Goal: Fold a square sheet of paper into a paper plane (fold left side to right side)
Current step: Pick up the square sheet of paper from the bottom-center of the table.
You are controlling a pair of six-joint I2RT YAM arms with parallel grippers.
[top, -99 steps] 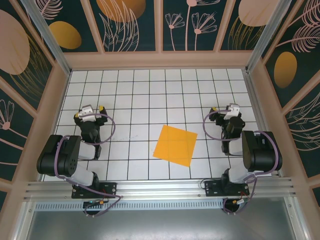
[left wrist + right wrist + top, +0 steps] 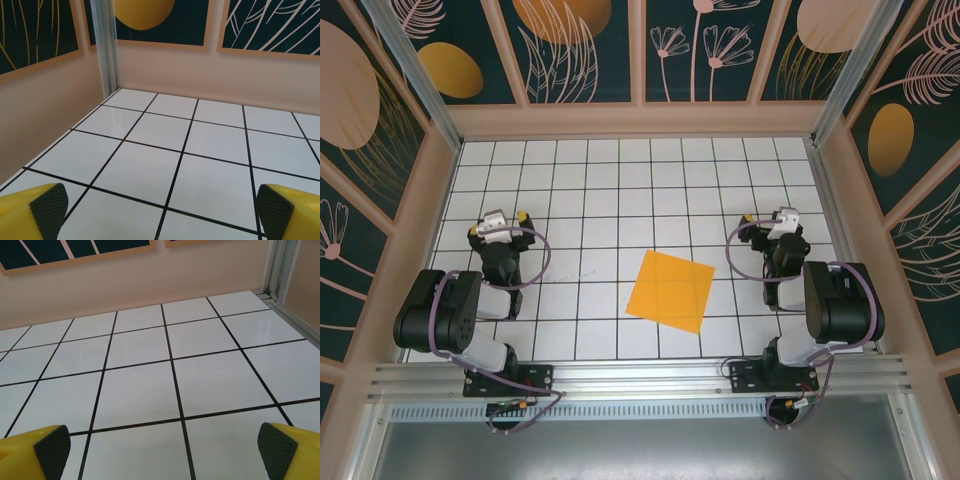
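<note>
Top external view gives me the square sheet of paper (image 2: 670, 291) lying flat and unfolded on the gridded table (image 2: 590, 190), turned slightly askew. My left gripper (image 2: 500, 222) sits well off to the sheet's left, and my right gripper (image 2: 775, 217) sits near its right corner (neither touches it). Both stand spread wide and hold nothing, with white tiles showing between the pads (image 2: 49, 212) in each wrist view.

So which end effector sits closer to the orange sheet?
The right end effector, a short gap from the square sheet of paper; the left end effector is clearly farther off.
</note>
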